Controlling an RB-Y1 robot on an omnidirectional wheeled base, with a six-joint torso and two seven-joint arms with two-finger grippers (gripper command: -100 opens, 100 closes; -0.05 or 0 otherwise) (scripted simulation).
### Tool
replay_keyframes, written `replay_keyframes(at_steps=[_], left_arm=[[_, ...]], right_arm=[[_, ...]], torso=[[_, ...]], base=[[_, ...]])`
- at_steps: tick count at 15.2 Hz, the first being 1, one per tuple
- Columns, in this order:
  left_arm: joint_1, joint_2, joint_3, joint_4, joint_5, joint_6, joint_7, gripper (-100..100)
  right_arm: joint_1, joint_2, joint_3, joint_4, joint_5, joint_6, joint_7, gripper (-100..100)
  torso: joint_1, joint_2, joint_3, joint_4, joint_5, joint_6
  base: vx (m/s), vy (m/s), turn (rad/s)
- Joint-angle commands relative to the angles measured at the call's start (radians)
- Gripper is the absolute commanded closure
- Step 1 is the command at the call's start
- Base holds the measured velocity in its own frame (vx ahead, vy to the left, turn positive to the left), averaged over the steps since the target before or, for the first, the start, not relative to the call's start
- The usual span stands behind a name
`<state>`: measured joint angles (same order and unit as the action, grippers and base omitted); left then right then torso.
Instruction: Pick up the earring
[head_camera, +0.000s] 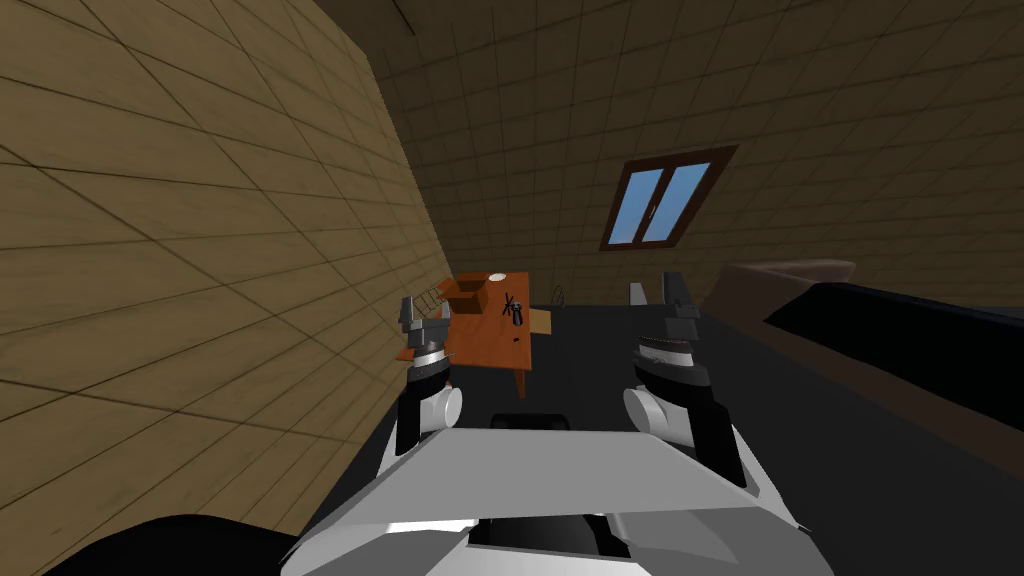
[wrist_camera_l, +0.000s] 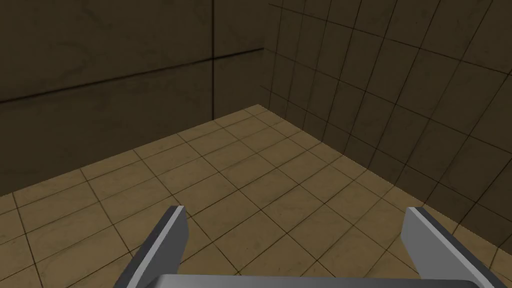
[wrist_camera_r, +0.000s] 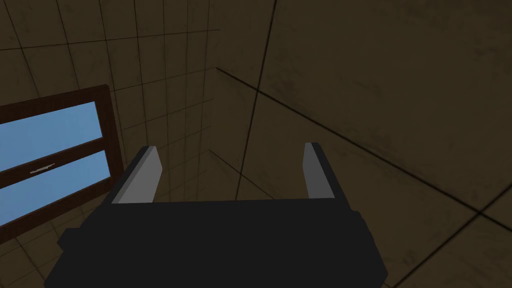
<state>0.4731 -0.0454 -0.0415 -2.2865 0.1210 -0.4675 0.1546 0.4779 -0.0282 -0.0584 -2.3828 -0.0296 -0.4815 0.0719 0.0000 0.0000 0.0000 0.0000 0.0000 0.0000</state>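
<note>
Jaws wide and empty on left gripper (wrist_camera_l: 297, 235), raised near the wall (head_camera: 200, 250). Brown table (head_camera: 490, 338) ahead carries a box (head_camera: 466, 292) and small dark items (head_camera: 513, 308), with the earring too small to tell among them; right gripper (wrist_camera_r: 230, 175), well right, is open likewise. Risk: the table hugs the wall, so the left arm may scrape it, and the wrong item could get pinched.

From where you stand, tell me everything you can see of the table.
The table is small and orange-brown, looks wooden, and stands far ahead beside the tiled wall on my left. One leg shows under its near corner. On its top sit a brown box, a white round thing and some dark little items, too small to identify.
</note>
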Motion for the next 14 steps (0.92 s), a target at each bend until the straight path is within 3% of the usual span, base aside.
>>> replay_keyframes(at_steps=[1,2,3,4,5,6,9,10,11,12,14], left_arm=[[-0.003,0.045,0.002,0.01,0.006,0.012,0.002,-100],[-0.003,0.045,0.002,0.01,0.006,0.012,0.002,-100],[-0.007,0.078,0.005,0.021,0.012,0.023,0.004,-100],[-0.007,0.078,0.005,0.021,0.012,0.023,0.004,-100],[-0.012,0.111,0.008,0.035,0.02,0.039,0.007,-100],[-0.012,0.111,0.008,0.035,0.02,0.039,0.007,-100],[-0.024,0.174,0.016,0.072,0.041,0.081,0.014,-100],[-0.024,0.174,0.016,0.072,0.041,0.081,0.014,-100],[-0.032,0.204,0.022,0.094,0.054,0.106,0.018,-100],[-0.032,0.204,0.022,0.094,0.054,0.106,0.018,-100],[-0.05,0.26,0.034,0.143,0.084,0.162,0.028,-100]], right_arm=[[0.0,0.0,0.0,0.0,0.0,0.0,0.0,0],[0.0,0.0,0.0,0.0,0.0,0.0,0.0,0],[0.0,0.0,0.0,0.0,0.0,0.0,0.0,0],[0.0,0.0,0.0,0.0,0.0,0.0,0.0,0],[0.0,0.0,0.0,0.0,0.0,0.0,0.0,0],[0.0,0.0,0.0,0.0,0.0,0.0,0.0,0],[0.0,0.0,0.0,0.0,0.0,0.0,0.0,0],[0.0,0.0,0.0,0.0,0.0,0.0,0.0,0],[0.0,0.0,0.0,0.0,0.0,0.0,0.0,0],[0.0,0.0,0.0,0.0,0.0,0.0,0.0,0],[0.0,0.0,0.0,0.0,0.0,0.0,0.0,0]], torso=[[0.0,0.0,0.0,0.0,0.0,0.0],[0.0,0.0,0.0,0.0,0.0,0.0],[0.0,0.0,0.0,0.0,0.0,0.0],[-0.001,0.0,0.0,0.0,0.0,0.0],[-0.001,0.0,0.0,0.0,0.0,0.0],[-0.001,0.0,0.0,0.0,0.0,0.0],[-0.002,0.0,0.0,0.0,0.0,0.0],[-0.002,0.0,0.0,0.0,0.0,0.0],[-0.002,0.0,0.0,0.0,-0.001,0.0],[-0.002,0.0,0.0,0.0,-0.001,0.0],[-0.003,0.0,0.0,0.0,-0.001,0.0]], base=[[-0.002,-0.008,-0.033],[-0.004,-0.014,-0.04],[-0.005,-0.019,-0.05],[-0.004,-0.019,-0.04],[-0.003,-0.024,-0.062],[-0.004,-0.025,-0.054],[-0.005,-0.034,-0.072],[-0.004,-0.034,-0.076],[0.0,-0.041,-0.103],[-0.003,-0.037,-0.081],[-0.005,-0.051,-0.156]])
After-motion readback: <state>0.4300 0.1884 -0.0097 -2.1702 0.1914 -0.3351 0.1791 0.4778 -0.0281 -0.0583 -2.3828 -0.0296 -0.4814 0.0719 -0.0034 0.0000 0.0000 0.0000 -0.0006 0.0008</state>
